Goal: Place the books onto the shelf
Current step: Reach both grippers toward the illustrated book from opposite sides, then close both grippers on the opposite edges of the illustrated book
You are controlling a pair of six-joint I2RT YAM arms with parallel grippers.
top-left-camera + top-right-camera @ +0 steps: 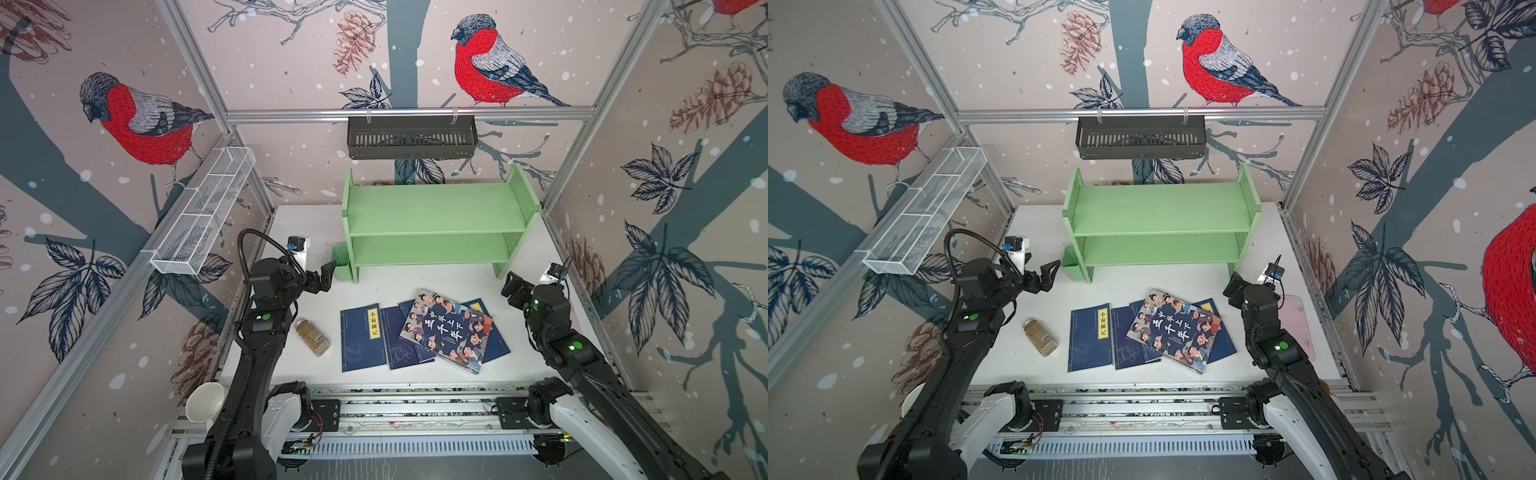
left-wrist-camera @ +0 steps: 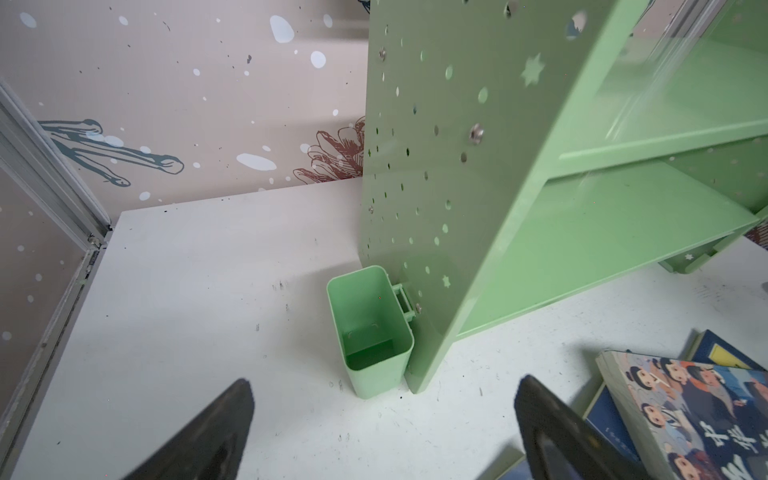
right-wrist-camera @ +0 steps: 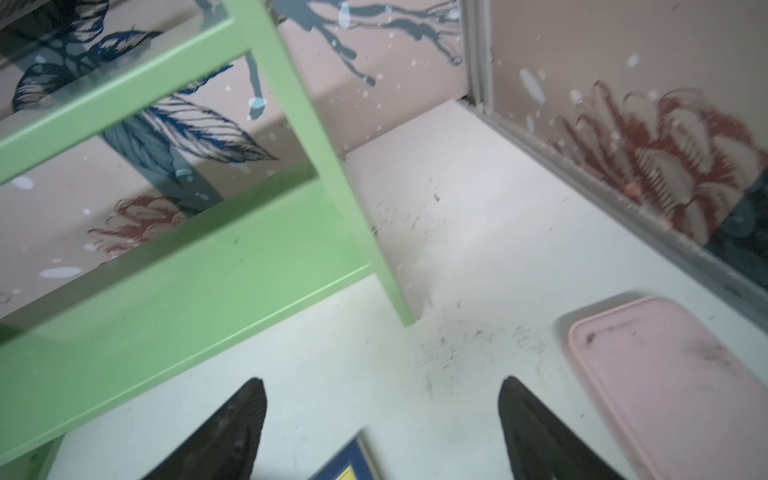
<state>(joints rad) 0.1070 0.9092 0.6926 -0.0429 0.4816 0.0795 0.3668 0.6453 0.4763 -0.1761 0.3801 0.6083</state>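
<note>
With left hand (image 1: 326,276) and right hand (image 1: 510,286) both spread apart, empty, start on the cartoon-cover book (image 1: 448,328) topping the books (image 1: 360,338) flat on the desk (image 1: 395,286), 6 o'clock of the bare shelf (image 1: 436,212); pinch a raised edge, lift level.

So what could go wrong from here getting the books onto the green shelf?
The large cartoon-cover book lies across the thin navy-blue paperbacks; lifting it may drag them.
Those paperbacks lie flat, so pinching one may be hard.
The small glass spice jar lying beside them may roll if nudged.
</note>
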